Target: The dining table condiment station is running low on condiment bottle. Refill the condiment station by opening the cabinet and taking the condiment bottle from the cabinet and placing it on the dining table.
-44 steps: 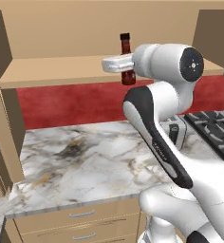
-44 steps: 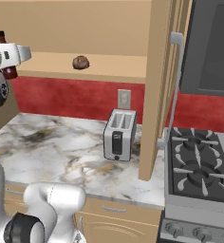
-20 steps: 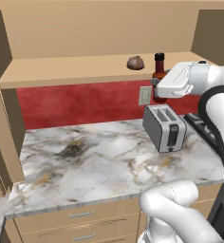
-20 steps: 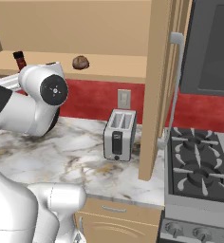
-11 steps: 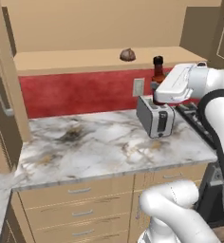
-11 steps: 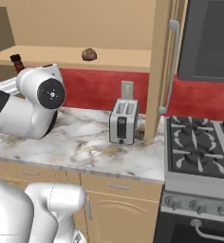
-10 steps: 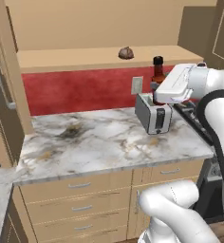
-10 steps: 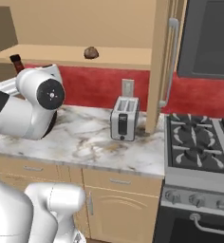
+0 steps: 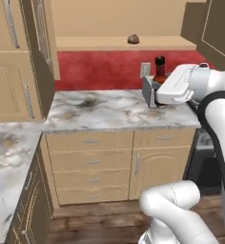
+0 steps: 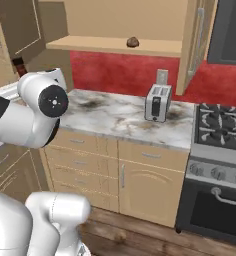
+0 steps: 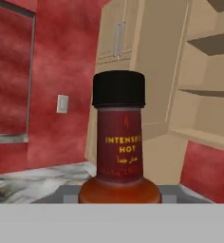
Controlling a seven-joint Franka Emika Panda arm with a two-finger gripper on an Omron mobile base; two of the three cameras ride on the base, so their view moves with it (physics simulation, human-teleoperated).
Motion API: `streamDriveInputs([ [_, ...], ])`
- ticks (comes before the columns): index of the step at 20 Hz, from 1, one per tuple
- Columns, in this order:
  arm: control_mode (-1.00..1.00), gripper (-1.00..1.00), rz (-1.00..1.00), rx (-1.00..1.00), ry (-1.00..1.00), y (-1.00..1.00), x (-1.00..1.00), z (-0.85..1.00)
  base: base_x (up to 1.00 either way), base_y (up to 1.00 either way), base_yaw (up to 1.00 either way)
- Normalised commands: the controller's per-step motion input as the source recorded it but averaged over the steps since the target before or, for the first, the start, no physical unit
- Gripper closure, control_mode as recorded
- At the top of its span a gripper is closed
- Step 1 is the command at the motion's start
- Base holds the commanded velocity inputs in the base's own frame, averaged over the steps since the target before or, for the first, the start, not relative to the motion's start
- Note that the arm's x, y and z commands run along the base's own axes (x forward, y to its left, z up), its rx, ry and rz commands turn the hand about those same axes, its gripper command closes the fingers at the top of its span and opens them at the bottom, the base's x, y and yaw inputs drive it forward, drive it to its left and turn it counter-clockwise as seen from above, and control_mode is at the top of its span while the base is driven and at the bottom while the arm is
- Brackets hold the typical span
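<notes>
While the gripper (image 9: 158,97) holds the condiment bottle (image 9: 159,70), a toaster (image 10: 157,103) stands behind.

Arm raised, elbow bent, forearm level above marble counter (image 9: 109,107). Wrist horizontal. Gripper (image 9: 158,90) points sideways away from toaster (image 10: 158,102), closed on bottle (image 11: 119,142), held upright, cap above hand.

Kitchen: stove (image 10: 221,134), toaster (image 10: 158,103), cabinets (image 9: 16,57).

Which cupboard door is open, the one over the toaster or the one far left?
The cabinet door above the toaster stands swung out, showing the shelf; the left-hand doors stay flat shut.
</notes>
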Motion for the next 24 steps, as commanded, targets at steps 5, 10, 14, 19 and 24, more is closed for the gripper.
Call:
streamDriveInputs([
  [5, 1.00, 1.00, 0.00, 0.00, 0.00, 0.00, 0.00, 0.00, -1.00, -0.23, 0.54],
  [10, 1.00, 1.00, 0.00, 0.00, 0.00, 0.00, 0.00, 0.00, -1.00, -0.30, 0.58],
  [14, 1.00, 1.00, 0.00, 0.00, 0.00, 0.00, 0.00, 0.00, -1.00, -0.41, 0.57],
  [19, 1.00, 1.00, 0.00, 0.00, 0.00, 0.00, 0.00, 0.00, -1.00, -0.47, 0.57],
  [24, 1.00, 1.00, 0.00, 0.00, 0.00, 0.00, 0.00, 0.00, -0.96, -0.31, 0.58],
])
